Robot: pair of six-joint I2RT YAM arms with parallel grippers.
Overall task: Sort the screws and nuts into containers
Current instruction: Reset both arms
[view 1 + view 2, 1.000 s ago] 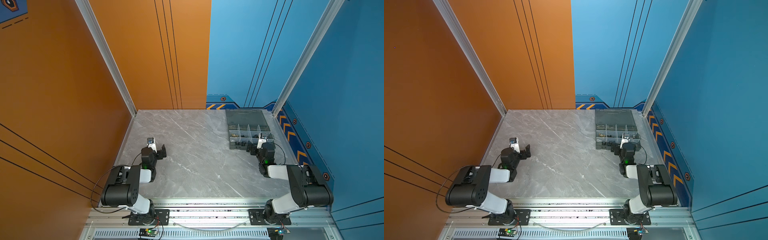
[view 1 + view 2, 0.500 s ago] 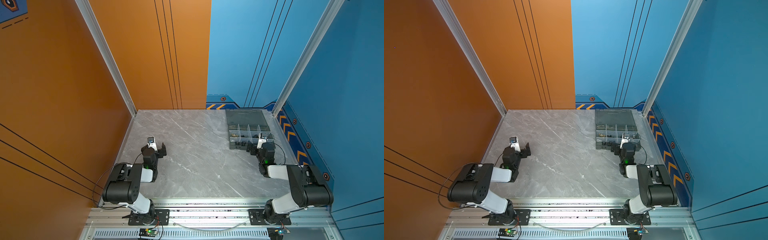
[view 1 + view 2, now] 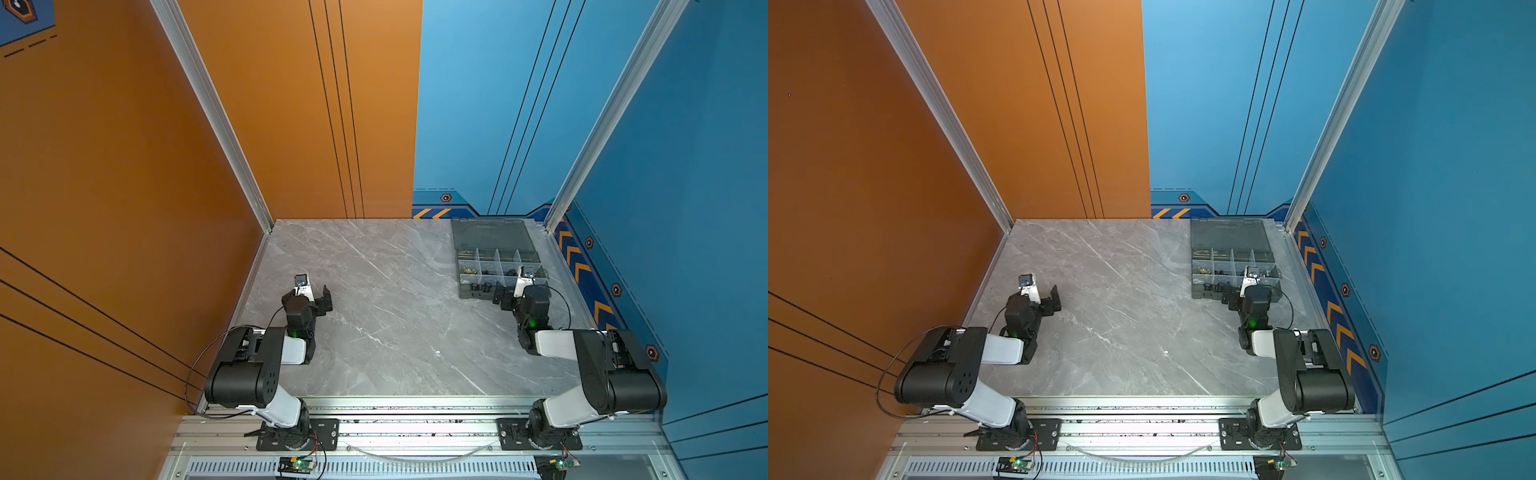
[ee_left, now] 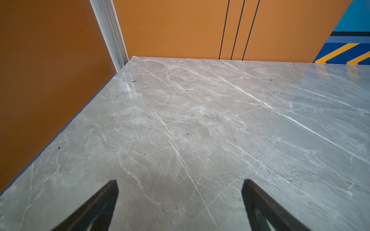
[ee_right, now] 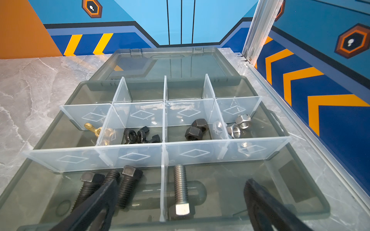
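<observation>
Quick look from my remote seat. The grey marble table (image 3: 395, 316) has just the smoky organizer box (image 3: 462, 291) on it, sitting at about 1 o'clock near the blue wall, with its lid (image 3: 492, 235) laid flat open toward 12.

The left pincer (image 4: 180, 181) is over at 9 o'clock, jaws spread wide, gripping nothing, with only bare table under it.

The right pincer (image 5: 181, 181) hangs at the box's 6 o'clock edge, around 3 o'clock on the table. It's also spread wide and has nothing in it. In its wrist view one finger (image 5: 100, 200) crosses in front of the black bolts; I can't tell if it touches them.

All the hardware I can see is in the containers. In the row nearest the arms, the black bolts (image 5: 128, 186) lie in the 9 o'clock-side compartment and the silver bolt (image 5: 180, 188) lies next door. In the middle row, going from 9 toward 3, there are brass wing nuts (image 5: 93, 128), black wing pieces (image 5: 138, 136), black hex nuts (image 5: 196, 130) and silver hex nuts (image 5: 238, 126), one kind per compartment.
</observation>
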